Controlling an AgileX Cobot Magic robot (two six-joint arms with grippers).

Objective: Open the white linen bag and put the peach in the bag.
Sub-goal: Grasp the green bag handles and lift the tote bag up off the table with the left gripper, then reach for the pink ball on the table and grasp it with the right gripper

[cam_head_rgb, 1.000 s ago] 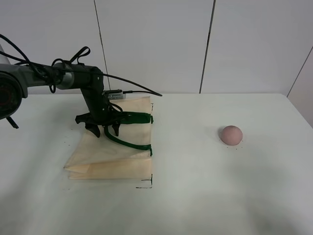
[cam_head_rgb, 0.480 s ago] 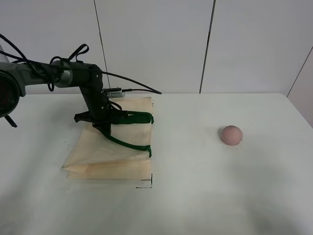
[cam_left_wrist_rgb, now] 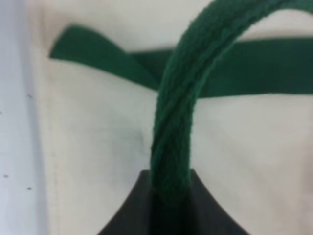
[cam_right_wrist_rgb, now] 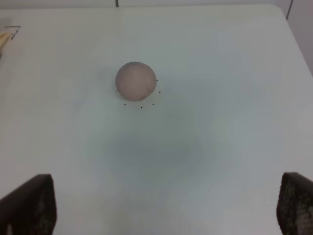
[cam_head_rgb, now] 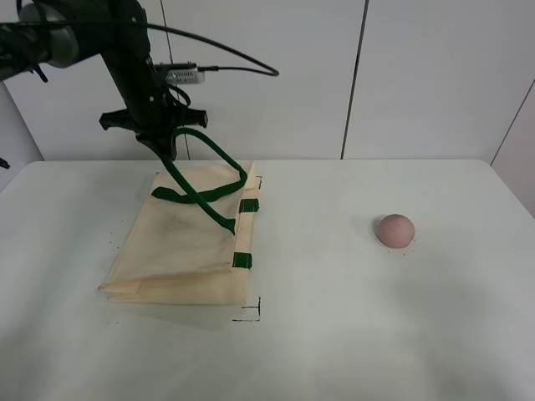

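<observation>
The white linen bag (cam_head_rgb: 180,242) lies on the table at the left, its right edge with green tabs lifted a little. My left gripper (cam_head_rgb: 161,140) is high above the bag's far end and is shut on one dark green strap handle (cam_head_rgb: 205,171), which hangs taut down to the bag. The left wrist view shows the strap (cam_left_wrist_rgb: 181,98) pinched in my left gripper (cam_left_wrist_rgb: 170,193) over the cream cloth (cam_left_wrist_rgb: 98,137). The peach (cam_head_rgb: 394,230) sits on the table at the right. My right gripper (cam_right_wrist_rgb: 166,205) is open, above the table, short of the peach (cam_right_wrist_rgb: 136,79).
The second green strap (cam_head_rgb: 180,196) lies across the bag's top. A small black corner mark (cam_head_rgb: 251,314) is on the table by the bag's near right corner. A corner of the bag (cam_right_wrist_rgb: 3,39) shows at the edge of the right wrist view.
My left gripper closed on the green strap and rose well above the table, pulling the strap taut and lifting the bag's strap edge. The peach has not moved.
</observation>
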